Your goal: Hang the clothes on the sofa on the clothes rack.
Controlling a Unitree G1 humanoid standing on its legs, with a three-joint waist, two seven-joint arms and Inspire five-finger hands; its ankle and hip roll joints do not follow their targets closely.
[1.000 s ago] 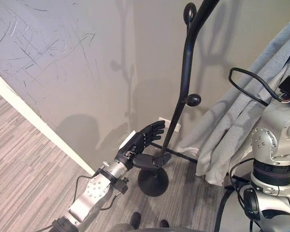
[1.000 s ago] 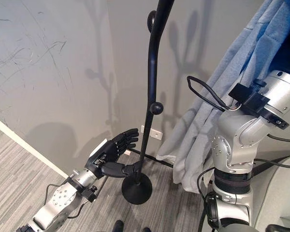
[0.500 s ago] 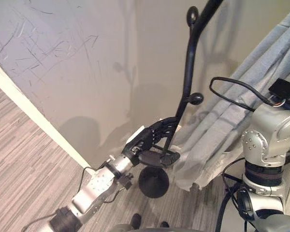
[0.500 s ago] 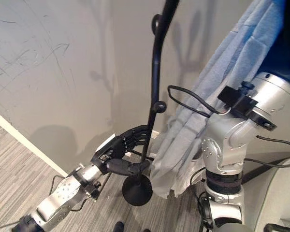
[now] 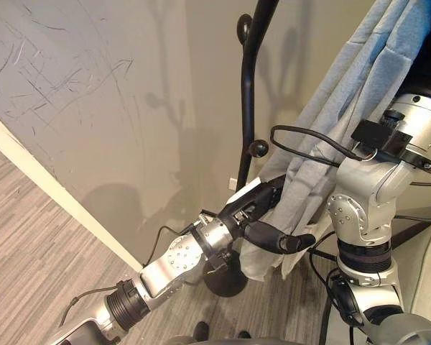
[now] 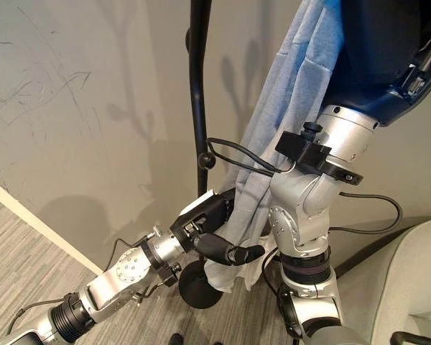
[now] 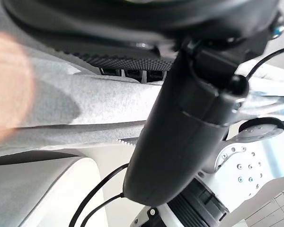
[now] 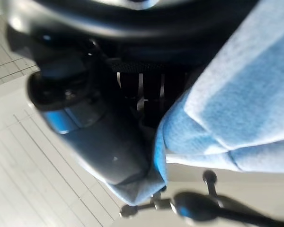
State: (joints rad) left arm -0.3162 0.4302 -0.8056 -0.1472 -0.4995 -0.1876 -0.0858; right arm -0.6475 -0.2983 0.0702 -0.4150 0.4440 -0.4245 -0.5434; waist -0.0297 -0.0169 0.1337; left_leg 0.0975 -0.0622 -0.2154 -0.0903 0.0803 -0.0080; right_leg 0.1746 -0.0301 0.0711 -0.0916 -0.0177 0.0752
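The garment (image 5: pixel 345 100) is a pale blue-grey piece of soft, knit-looking cloth with a visible seam. It hangs in long vertical folds from the upper right down to a loose hem near the floor, just beside the black clothes rack (image 5: pixel 246 108). The rack's slim pole stands on a round dark base (image 5: pixel 223 280) on the grey wood-look floor, close to a scuffed grey wall (image 5: pixel 93 86), with small knobbed pegs along the pole. The left hand (image 5: pixel 255 215) reaches in from the lower left to the lower part of the cloth, beside the pole. Its thumb sticks out in front of the folds while the fingers lie against or behind the fabric. In the left wrist view the grey cloth passes between the thumb and the fingers, but the hand is still open around it, though the contact is partly hidden. In the right wrist view the right hand (image 8: pixel 109 142) has blue cloth bunched against its thumb and fingers, seemingly clasped. A pale sofa (image 6: pixel 409 280) edge shows at lower right.
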